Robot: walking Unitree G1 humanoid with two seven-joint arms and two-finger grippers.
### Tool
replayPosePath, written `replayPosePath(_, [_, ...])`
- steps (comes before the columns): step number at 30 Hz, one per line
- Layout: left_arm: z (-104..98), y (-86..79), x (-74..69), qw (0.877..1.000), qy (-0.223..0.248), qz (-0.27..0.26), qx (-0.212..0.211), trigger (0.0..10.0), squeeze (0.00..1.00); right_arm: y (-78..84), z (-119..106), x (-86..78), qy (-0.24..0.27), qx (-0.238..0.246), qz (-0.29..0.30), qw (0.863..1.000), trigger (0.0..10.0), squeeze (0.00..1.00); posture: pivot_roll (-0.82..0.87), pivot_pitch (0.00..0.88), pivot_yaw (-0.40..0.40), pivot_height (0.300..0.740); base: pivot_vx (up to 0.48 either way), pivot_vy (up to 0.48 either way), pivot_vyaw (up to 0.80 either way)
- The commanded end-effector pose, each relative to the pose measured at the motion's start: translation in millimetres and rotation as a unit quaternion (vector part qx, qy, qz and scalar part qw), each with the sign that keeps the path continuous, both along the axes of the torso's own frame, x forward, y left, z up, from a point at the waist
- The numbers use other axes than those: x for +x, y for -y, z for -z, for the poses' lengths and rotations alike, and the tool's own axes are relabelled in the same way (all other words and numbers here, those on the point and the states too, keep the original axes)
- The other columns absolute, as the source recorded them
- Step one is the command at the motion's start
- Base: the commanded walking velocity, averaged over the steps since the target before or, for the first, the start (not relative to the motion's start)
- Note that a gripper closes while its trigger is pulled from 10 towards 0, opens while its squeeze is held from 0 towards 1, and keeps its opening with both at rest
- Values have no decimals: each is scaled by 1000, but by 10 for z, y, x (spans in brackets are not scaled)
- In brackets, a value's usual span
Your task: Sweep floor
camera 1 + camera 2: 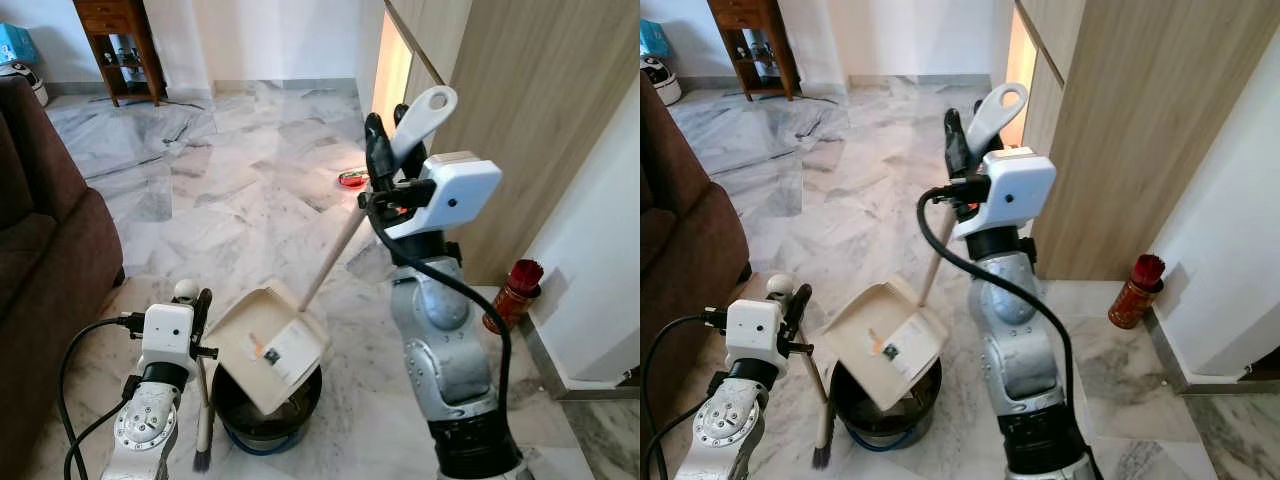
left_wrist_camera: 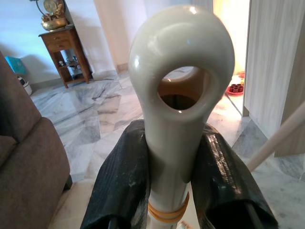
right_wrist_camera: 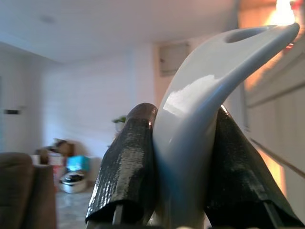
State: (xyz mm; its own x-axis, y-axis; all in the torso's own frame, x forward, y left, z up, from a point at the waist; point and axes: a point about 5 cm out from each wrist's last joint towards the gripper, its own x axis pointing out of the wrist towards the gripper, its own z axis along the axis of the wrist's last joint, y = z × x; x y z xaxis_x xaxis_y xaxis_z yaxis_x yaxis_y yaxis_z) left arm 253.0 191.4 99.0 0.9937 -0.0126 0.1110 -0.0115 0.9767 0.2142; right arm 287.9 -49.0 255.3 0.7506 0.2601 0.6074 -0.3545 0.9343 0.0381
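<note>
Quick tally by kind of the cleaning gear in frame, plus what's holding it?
Dustpan, tipped over the bin, handle in the right claw: 1
Broom, handle in the left claw: 1
Black bin on the floor: 1
Claws, both shut on handles: 2
Total: 5
</note>
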Motion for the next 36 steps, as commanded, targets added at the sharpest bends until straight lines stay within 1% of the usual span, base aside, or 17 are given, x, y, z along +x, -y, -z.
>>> replayPosePath(1, [-80,0,31,1000,25,3,7,10000,0,-68,-247,-177,71,23,-18,997,10000,0,-30,32,0,740,0,0,0])
replayPosePath(2, [-85,1,40,1000,26,2,6,10000,0,-121,-277,-229,80,30,-30,996,10000,0,-27,33,-1,740,0,0,0])
replayPosePath(4, [-101,3,59,1000,30,-1,3,10000,0,-189,-308,-294,98,26,-40,994,10000,0,-25,34,-2,740,0,0,0])
replayPosePath(9, [-105,11,69,999,32,1,1,10000,0,-289,-336,-382,119,12,-54,991,10000,0,-28,32,-3,740,0,0,0])
replayPosePath(13, [-98,11,68,999,32,1,1,10000,0,-324,-342,-424,125,9,-55,991,10000,0,-26,33,-5,740,0,0,0])
replayPosePath(15, [-91,4,67,999,32,-1,1,10000,0,-349,-349,-460,140,-4,-56,989,10000,0,-25,34,-7,740,0,0,0])
replayPosePath(20, [-89,5,72,999,32,-3,-1,10000,0,-399,-344,-508,158,-22,-65,985,10000,0,-25,35,-8,740,0,0,0])
replayPosePath(24, [-99,12,88,999,35,-5,-6,10000,0,-406,-343,-533,161,-22,-68,984,10000,0,-27,34,-9,740,0,0,0])
replayPosePath(26, [-99,13,91,999,35,-4,-7,10000,0,-417,-344,-551,168,-31,-69,983,10000,0,-27,34,-9,740,0,0,0])
replayPosePath(27, [-95,15,92,999,35,-4,-8,10000,0,-448,-335,-579,177,-45,-76,980,10000,0,-27,34,-9,740,0,0,0])
replayPosePath(29, [-90,20,93,999,35,-3,-8,10000,0,-481,-319,-609,182,-55,-84,978,10000,0,-31,35,-9,740,0,0,0])
replayPosePath(34, [-86,24,89,999,35,-4,-9,10000,0,-489,-316,-632,183,-48,-84,978,10000,0,-27,36,-11,740,0,0,0])
replayPosePath(36, [-85,21,88,999,35,-4,-8,10000,0,-508,-317,-647,190,-56,-86,976,10000,0,-29,35,-11,740,0,0,0])
